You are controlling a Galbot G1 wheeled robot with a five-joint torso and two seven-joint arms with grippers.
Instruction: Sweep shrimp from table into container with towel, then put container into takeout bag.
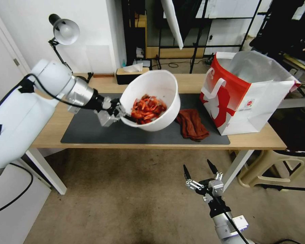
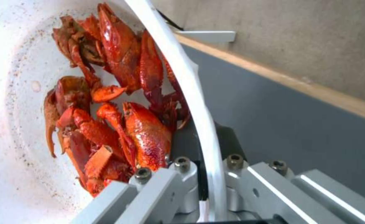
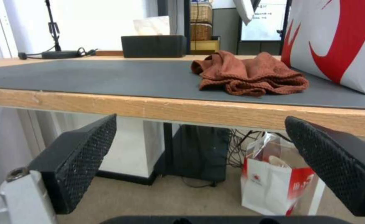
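My left gripper [image 1: 122, 114] is shut on the rim of the white container [image 1: 161, 86], holding it tilted in the air above the dark mat of the table [image 1: 51, 130]. Red-orange shrimp [image 1: 147, 109] are piled in its low side; the left wrist view shows the shrimp [image 2: 120, 105] against the white rim [image 2: 191, 93], which runs between the fingers. The rust-brown towel [image 1: 192, 124] lies bunched on the mat between the container and the red and white takeout bag [image 1: 242, 93], which stands open. My right gripper [image 1: 198, 169] hangs open below the table's front edge, facing the towel [image 3: 249, 73].
A black tissue box [image 1: 130, 74] sits at the table's back edge, and a desk lamp [image 1: 64, 30] stands at the back left. A small red and white bag [image 3: 274, 183] stands on the floor under the table. A stool [image 1: 278, 166] is at the right.
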